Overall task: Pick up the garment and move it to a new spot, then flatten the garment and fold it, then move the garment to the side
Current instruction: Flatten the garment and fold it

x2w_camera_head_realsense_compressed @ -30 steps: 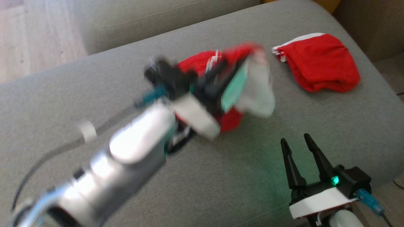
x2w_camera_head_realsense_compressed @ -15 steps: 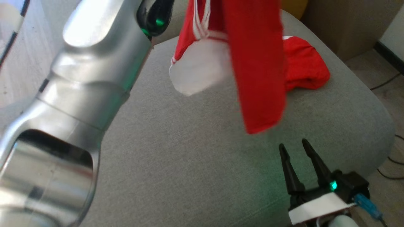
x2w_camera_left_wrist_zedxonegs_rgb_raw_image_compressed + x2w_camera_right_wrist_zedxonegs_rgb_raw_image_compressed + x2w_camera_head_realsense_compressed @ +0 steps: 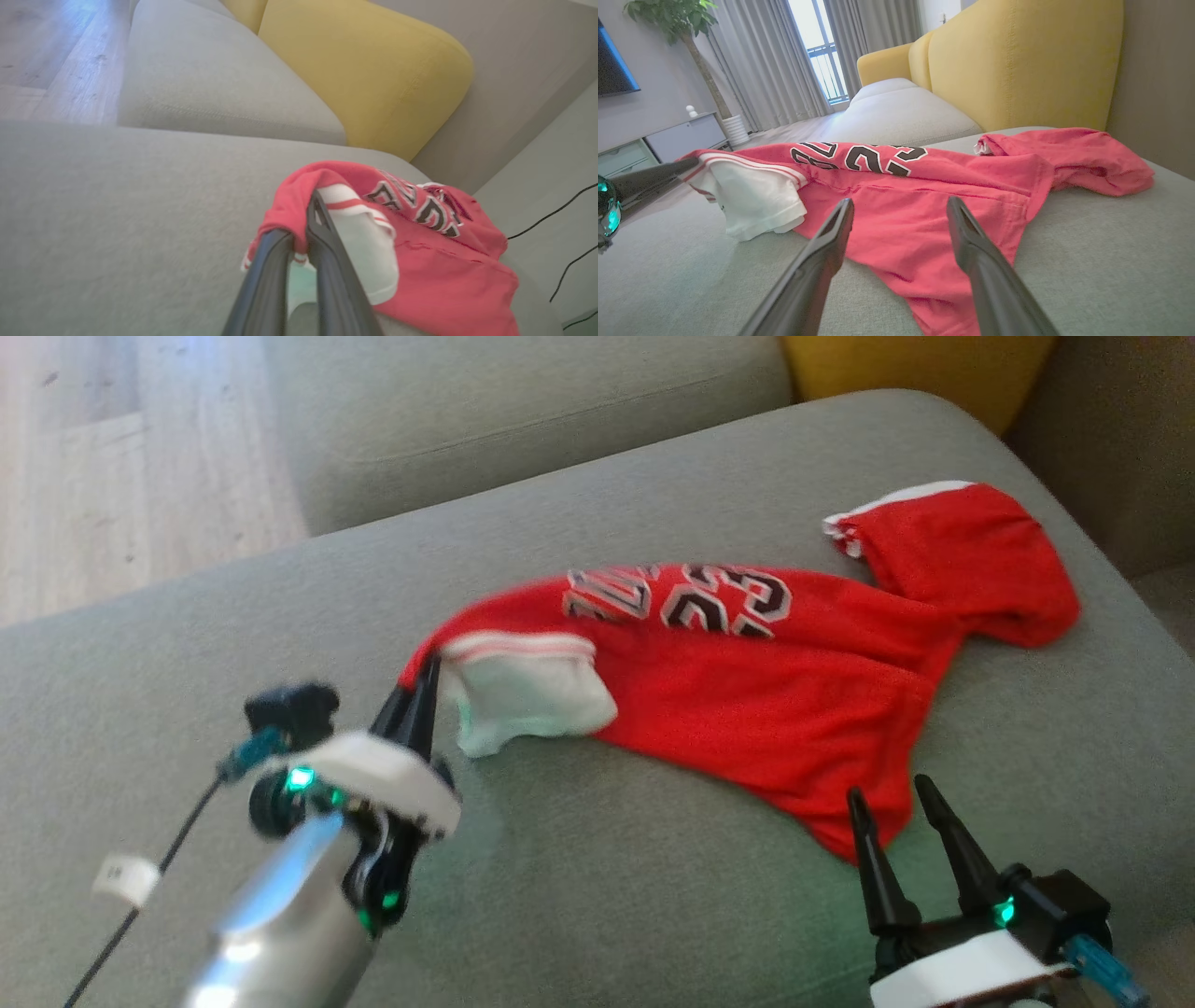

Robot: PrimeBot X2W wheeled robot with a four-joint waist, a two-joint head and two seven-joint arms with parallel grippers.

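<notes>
The left pincer [image 3: 422, 674] and right pincer [image 3: 889, 791] each have two long, tapering black fingers [image 3: 870, 863] on a black base with a white collar [image 3: 962, 971] and a green light [image 3: 1004, 912]. The left forearm [image 3: 280, 915] is silver. By its wrist a teal plug [image 3: 247, 756] feeds a thin black cable [image 3: 140, 915] bearing a white tag [image 3: 126, 879].

Front strip: bare cushion [image 3: 597, 896] between left tool [image 3: 422, 672] and right tool [image 3: 889, 789]; free passage.
Left area: bare cushion out to its edge; free.
Centre and right: garment [image 3: 766, 700] lies spread low across the cushion, its hem just ahead of the right tool.
Rear left: second cushion [image 3: 523, 420] adjoins; bare.
Rear right: yellow backrest [image 3: 915, 364] rises; blocked.
Right side: side panel [image 3: 1102, 439] stands near the garment's far end.
</notes>
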